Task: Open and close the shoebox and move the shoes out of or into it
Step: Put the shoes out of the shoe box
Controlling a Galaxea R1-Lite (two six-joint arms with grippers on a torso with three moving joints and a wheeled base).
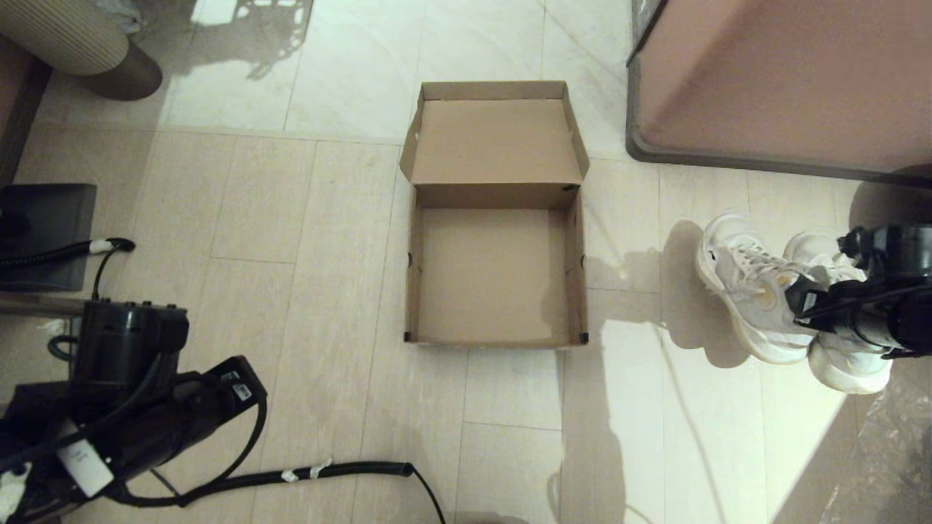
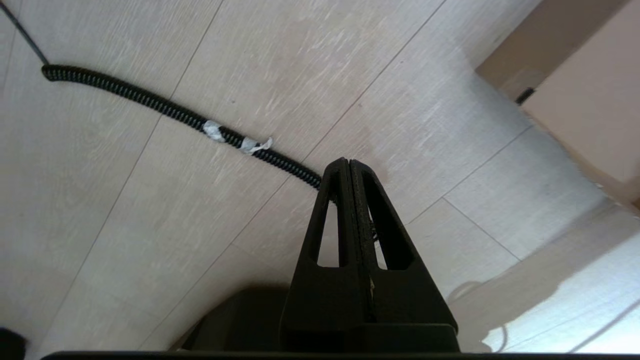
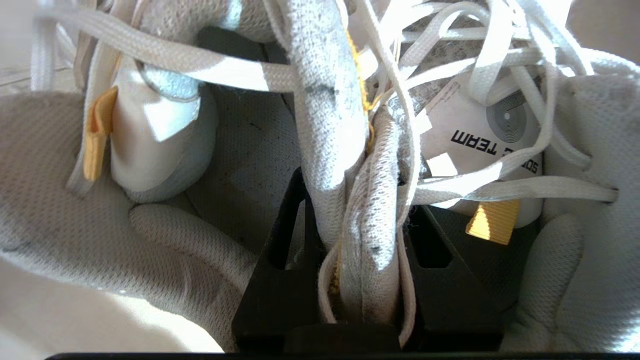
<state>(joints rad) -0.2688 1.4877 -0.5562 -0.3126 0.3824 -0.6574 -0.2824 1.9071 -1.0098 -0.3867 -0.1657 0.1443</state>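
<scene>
The brown cardboard shoebox (image 1: 488, 284) stands on the floor mid-view, empty, with its hinged lid (image 1: 495, 138) folded back on the far side. The white and light-grey shoes (image 1: 743, 284) hang side by side to the box's right. My right gripper (image 1: 797, 298) is over them. In the right wrist view this gripper (image 3: 357, 200) is shut on the two inner collars (image 3: 370, 235) of the pair, pinched together among white laces. The soles are off the floor. My left gripper (image 2: 348, 161) is shut on nothing, parked well above the floor at the near left.
A large pinkish-brown cabinet (image 1: 786, 80) stands at the far right behind the shoes. A black coiled cable (image 1: 328, 473) runs across the near floor from the left arm (image 1: 145, 407). A dark block (image 1: 44, 233) sits at the left edge, a ribbed beige object (image 1: 73, 36) far left.
</scene>
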